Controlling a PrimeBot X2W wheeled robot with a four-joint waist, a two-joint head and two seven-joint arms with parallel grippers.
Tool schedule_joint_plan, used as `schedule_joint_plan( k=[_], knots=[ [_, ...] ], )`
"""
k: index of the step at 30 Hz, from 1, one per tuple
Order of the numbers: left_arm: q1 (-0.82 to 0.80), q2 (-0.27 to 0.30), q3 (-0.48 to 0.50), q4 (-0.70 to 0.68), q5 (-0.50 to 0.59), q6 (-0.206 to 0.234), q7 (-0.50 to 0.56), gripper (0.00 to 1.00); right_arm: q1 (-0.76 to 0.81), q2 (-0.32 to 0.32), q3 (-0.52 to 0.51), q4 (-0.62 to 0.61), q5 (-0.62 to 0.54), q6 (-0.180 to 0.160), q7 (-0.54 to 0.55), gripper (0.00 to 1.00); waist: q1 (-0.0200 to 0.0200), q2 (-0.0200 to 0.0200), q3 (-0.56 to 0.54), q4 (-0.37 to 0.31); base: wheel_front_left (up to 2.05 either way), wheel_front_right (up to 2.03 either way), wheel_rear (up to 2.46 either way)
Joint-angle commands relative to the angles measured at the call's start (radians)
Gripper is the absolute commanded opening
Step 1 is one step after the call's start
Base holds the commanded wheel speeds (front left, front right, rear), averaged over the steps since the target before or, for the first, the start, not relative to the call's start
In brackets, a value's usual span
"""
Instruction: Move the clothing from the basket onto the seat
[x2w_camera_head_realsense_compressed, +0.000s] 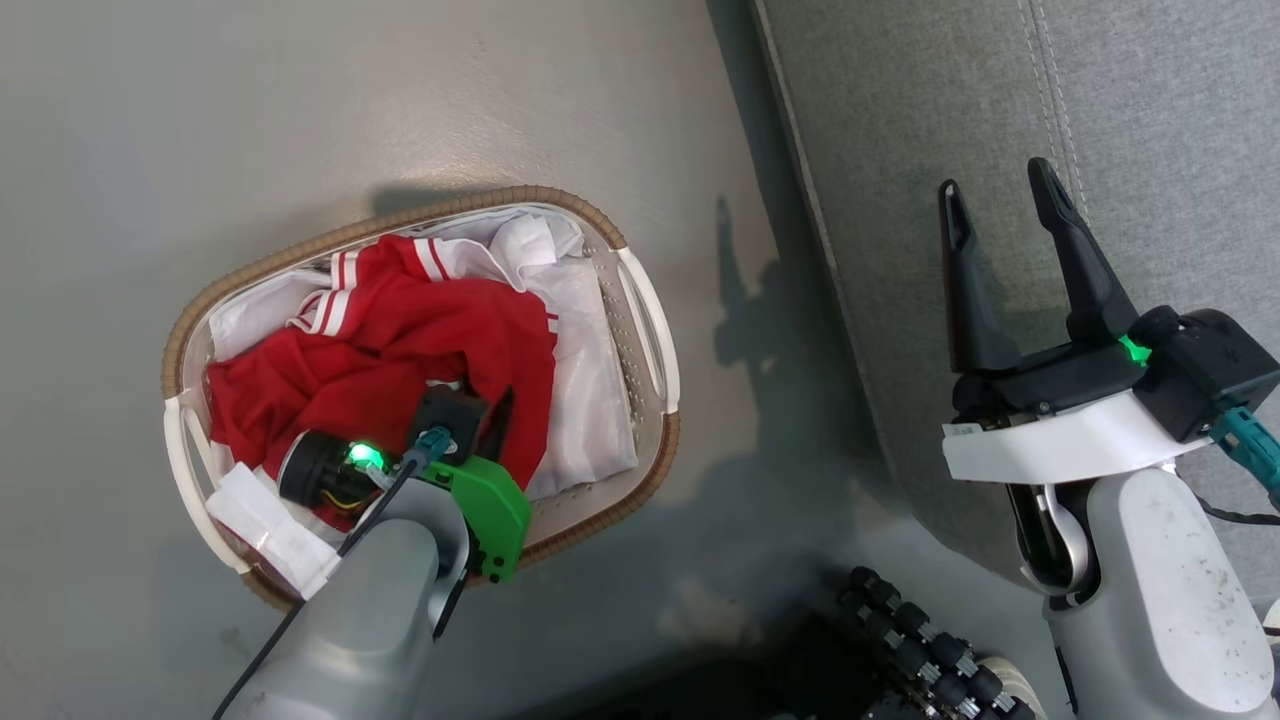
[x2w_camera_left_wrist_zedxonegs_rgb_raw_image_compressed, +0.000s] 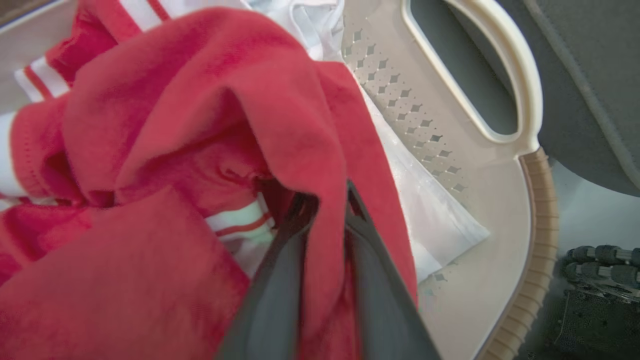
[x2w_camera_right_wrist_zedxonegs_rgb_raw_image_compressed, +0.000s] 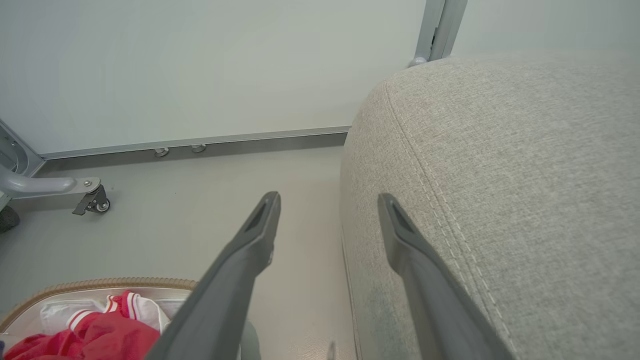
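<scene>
The clothing (x2w_camera_head_realsense_compressed: 400, 340) lies heaped in the basket (x2w_camera_head_realsense_compressed: 450, 205), all around the left claw (x2w_camera_left_wrist_zedxonegs_rgb_raw_image_compressed: 327, 200), which reaches down into the heap. Its two fingers stand nearly together and pinch a raised fold of the red cloth between them. Just beyond that fold, a white liner (x2w_camera_left_wrist_zedxonegs_rgb_raw_image_compressed: 435, 215) lies against the basket's perforated wall. The right claw (x2w_camera_head_realsense_compressed: 995, 180) hangs well apart from the basket, above the edge of the seat (x2w_camera_head_realsense_compressed: 1150, 120), with its fingers spread wide and nothing between them.

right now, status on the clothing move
Left hand shut on red clothing, in the basket. Right hand open beside the seat. Nothing seen in the way.
</scene>
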Motion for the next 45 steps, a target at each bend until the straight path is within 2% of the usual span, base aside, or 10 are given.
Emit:
schedule_joint_plan(
  k=[1,7,13,21,28,37,45],
  knots=[
    [-0.016,0.003,0.002,-0.003,0.0,-0.005,-0.001,0.0,-0.009,-0.003,-0.002,0.004,0.006,-0.001,-0.005,1.0,-0.0002,0.0,-0.006,0.001,0.0,0.0,0.0],
    [0.013,0.0,0.011,-0.005,-0.005,-0.006,-0.001,0.0,0.006,-0.003,-0.005,0.021,-0.006,-0.001,-0.005,1.0,-0.0002,0.0,-0.053,0.017,0.0,0.0,0.0],
    [0.055,-0.002,0.026,-0.065,0.006,0.004,-0.001,0.0,0.026,-0.003,-0.014,0.038,-0.025,-0.001,-0.005,1.0,-0.0002,0.0,-0.143,0.052,0.0,0.0,0.0],
    [0.095,-0.004,0.017,-0.185,0.036,-0.004,-0.001,0.0,0.089,-0.003,-0.039,0.067,-0.065,-0.001,-0.005,1.0,-0.0002,0.0,-0.329,0.132,0.0,0.0,0.0],
    [0.111,-0.002,-0.031,-0.347,0.036,-0.007,-0.001,0.0,0.171,-0.004,-0.057,0.091,-0.088,-0.001,-0.005,1.0,-0.0002,0.0,-0.513,0.191,0.0,0.0,0.0],
    [0.047,0.095,-0.151,-0.526,0.012,-0.007,-0.001,0.0,0.275,-0.004,-0.058,0.115,-0.092,-0.001,-0.005,1.0,-0.0002,0.0,-0.698,0.226,0.0,0.0,0.0],
    [-0.071,0.192,-0.239,-0.624,-0.006,-0.006,-0.001,0.0,0.327,-0.003,-0.038,0.124,-0.082,-0.001,-0.005,1.0,-0.0002,0.0,-0.785,0.22,0.0,0.0,0.0]
  ],
)
